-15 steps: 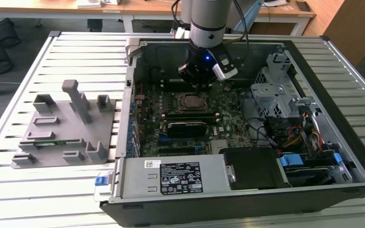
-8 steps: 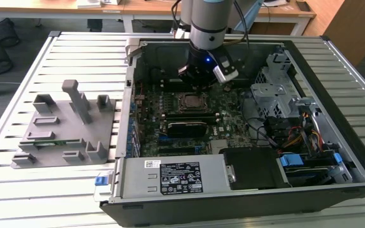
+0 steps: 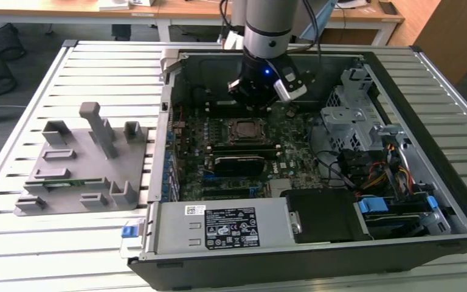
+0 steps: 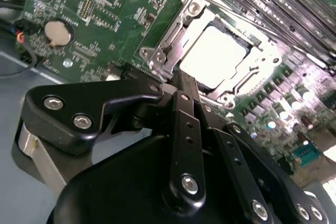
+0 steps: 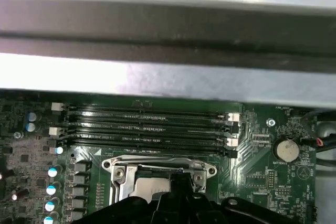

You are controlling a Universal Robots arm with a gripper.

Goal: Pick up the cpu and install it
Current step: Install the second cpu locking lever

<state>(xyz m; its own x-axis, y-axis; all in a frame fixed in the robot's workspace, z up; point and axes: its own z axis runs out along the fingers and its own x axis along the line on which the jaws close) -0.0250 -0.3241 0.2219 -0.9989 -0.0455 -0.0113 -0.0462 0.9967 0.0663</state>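
Note:
The cpu (image 4: 215, 56), a shiny silver square, lies flat inside the metal-framed socket (image 4: 157, 51) on the green motherboard (image 4: 94, 19). In the exterior view the cpu (image 3: 245, 129) sits mid-board in the open computer case. My gripper (image 4: 184, 81) hovers just above the socket's far edge, apart from the chip, shut with nothing in it. The first wrist view has the gripper (image 5: 178, 182) in front of the cpu (image 5: 149, 187), partly hiding it. From outside, the gripper (image 3: 259, 100) hangs a little behind the socket.
Black memory slots (image 5: 147, 127) run beside the socket, with a coin battery (image 5: 287, 150) nearby. The case wall (image 3: 168, 67), a drive cage (image 3: 351, 115) and cables (image 3: 371, 176) ring the board. A grey fixture (image 3: 79, 164) holding a green memory stick (image 3: 63, 180) stands at the exterior view's left.

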